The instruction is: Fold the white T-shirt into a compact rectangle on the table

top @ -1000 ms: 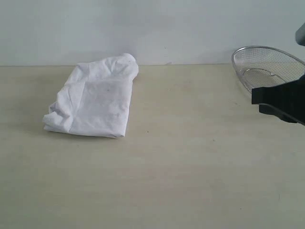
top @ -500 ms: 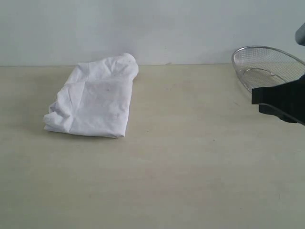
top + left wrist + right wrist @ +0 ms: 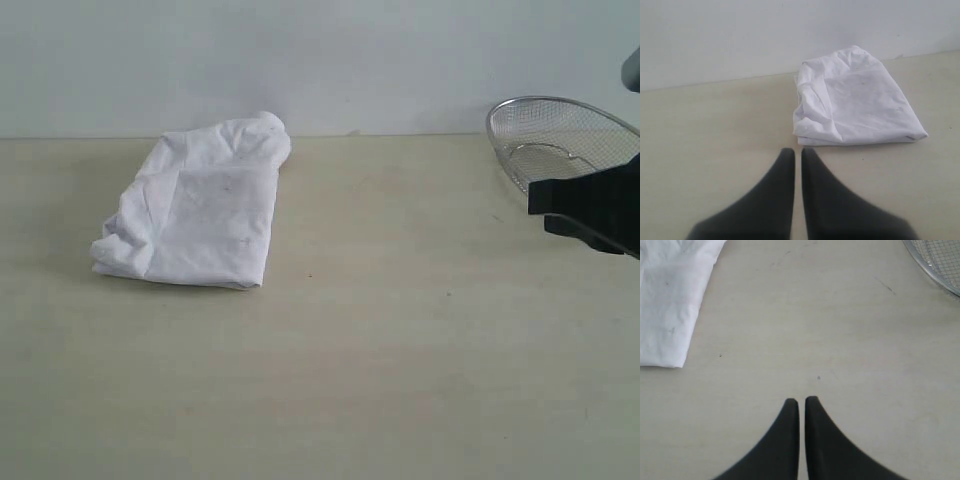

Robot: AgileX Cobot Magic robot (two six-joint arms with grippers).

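Observation:
The white T-shirt (image 3: 200, 205) lies folded in a rough rectangle on the table (image 3: 400, 350), at the back left near the wall. The left wrist view shows it (image 3: 855, 97) a short way beyond my left gripper (image 3: 797, 151), which is shut and holds nothing. My right gripper (image 3: 802, 401) is shut too, empty, over bare table, with a corner of the shirt (image 3: 670, 305) off to one side. In the exterior view only a black part of the right arm (image 3: 595, 210) shows at the right edge; the left arm is out of that view.
A round wire-mesh metal basket (image 3: 555, 140) stands at the back right, partly behind the right arm; its rim (image 3: 940, 265) also shows in the right wrist view. A pale wall runs along the table's far edge.

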